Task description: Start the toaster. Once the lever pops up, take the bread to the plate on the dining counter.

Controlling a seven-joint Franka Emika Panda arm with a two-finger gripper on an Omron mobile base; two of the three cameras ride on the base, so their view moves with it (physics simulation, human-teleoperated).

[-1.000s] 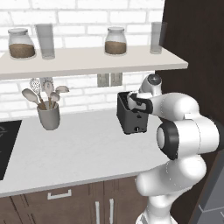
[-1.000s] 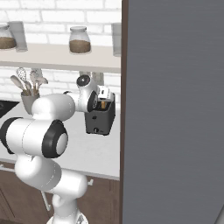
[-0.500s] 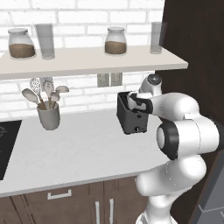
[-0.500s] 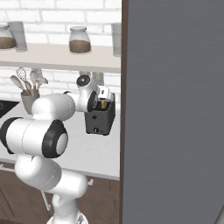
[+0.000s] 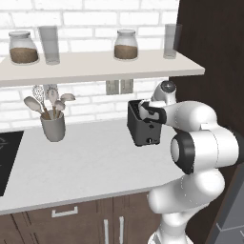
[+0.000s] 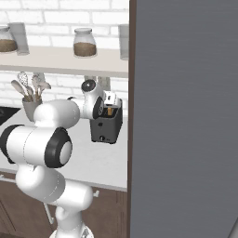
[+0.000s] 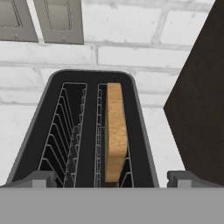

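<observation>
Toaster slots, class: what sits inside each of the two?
In the hand view, the toaster holds the bread standing on edge in its right slot. The left slot shows bare wire guides. The bread's lower part is hidden down in the slot.

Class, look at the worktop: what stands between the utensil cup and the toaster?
Nothing. In the left base view, the white worktop runs bare from the utensil cup to the toaster.

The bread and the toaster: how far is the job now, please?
Done: nothing can be confirmed; whether the toaster has been started cannot be told. In hand: the open gripper hangs just above the toaster, with the bread standing in one slot and not gripped. Left: lift the bread out and carry it to the plate on the dining counter.
</observation>
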